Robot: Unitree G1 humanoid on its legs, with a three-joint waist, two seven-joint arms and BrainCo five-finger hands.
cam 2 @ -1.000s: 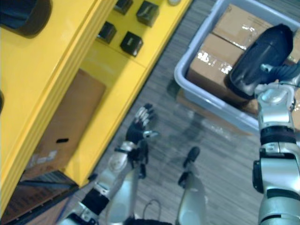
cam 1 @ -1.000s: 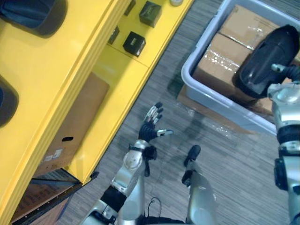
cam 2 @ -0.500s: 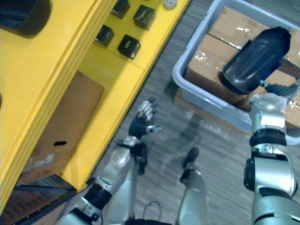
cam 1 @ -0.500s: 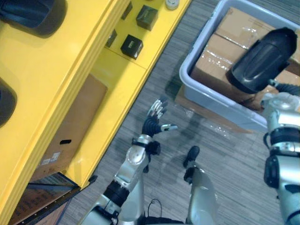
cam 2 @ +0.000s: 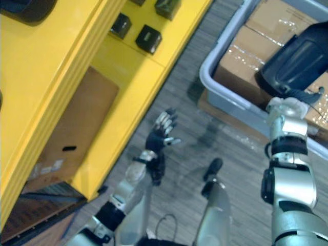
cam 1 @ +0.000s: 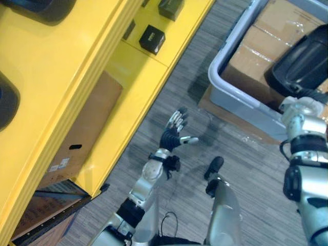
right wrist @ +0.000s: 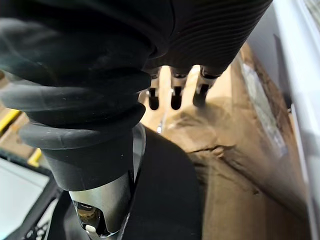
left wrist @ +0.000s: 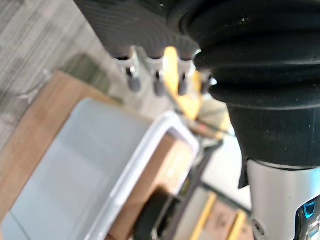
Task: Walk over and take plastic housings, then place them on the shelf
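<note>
A large black plastic housing [cam 1: 302, 61] lies on cardboard boxes [cam 1: 256, 51] inside a grey bin [cam 1: 225, 87] at the right. My right hand [right wrist: 172, 97] reaches in beside it. Its fingers are straight over the cardboard, and the housing's dark curved surface [right wrist: 165, 190] sits close under the wrist. My left hand [cam 1: 174, 136] hangs over the carpet in the middle, open with fingers spread and nothing in it. The yellow shelf [cam 1: 102, 66] runs along the left, with two more black housings [cam 1: 31, 5] [cam 1: 5, 105] on its top level.
Small black boxes [cam 1: 152, 38] [cam 1: 170, 7] sit on a lower yellow level. A flat cardboard box [cam 1: 82, 133] stands in the shelf's bottom bay. The grey bin rests on a cardboard sheet [cam 1: 225, 115]. Grey carpet lies between the shelf and the bin.
The whole picture has shifted a little as the camera moved. My right wrist has drawn in closer under the housing in the bin. The left hand has stretched slightly forward.
</note>
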